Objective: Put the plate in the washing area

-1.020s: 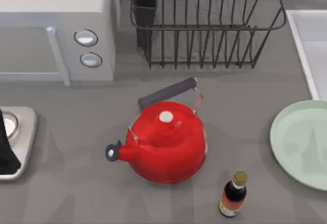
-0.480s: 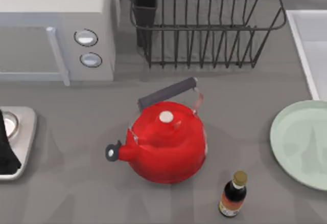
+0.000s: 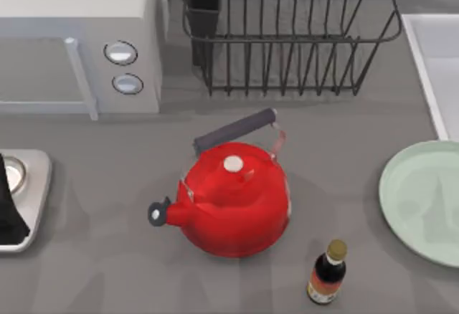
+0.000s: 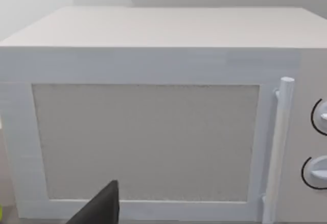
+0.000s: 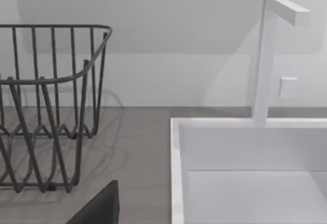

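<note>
Overhead view of a grey surface (image 3: 93, 257) carrying kitchen items. At centre stands a red kettle (image 3: 233, 199) with a dark handle and a spout toward 8 o'clock. At 5 o'clock from the kettle, just beside it, stands a small dark sauce bottle (image 3: 327, 272), upright. The plate (image 3: 423, 203), pale mint-green, lies flat on the surface at 3 o'clock, cut by the frame edge and well apart from the kettle. At 12 o'clock from the plate, near it, is the pale rim of the washing area (image 3: 423, 77), a white recessed basin; the plate lies outside it. A black wire dish rack (image 3: 287, 34) occupies 12 o'clock, with a dark cup holder at its left end. A white microwave (image 3: 79, 41) with two round dials sits at 10 o'clock, and a metal stove burner (image 3: 25, 199) at 9 o'clock. The left end effector (image 4: 99, 208) appears as a dark tip facing the microwave door; the right end effector (image 5: 99, 208) faces the basin, its white tap (image 5: 271, 55) and a plain pale wall. Whether either is wide or narrow cannot be told.
</note>
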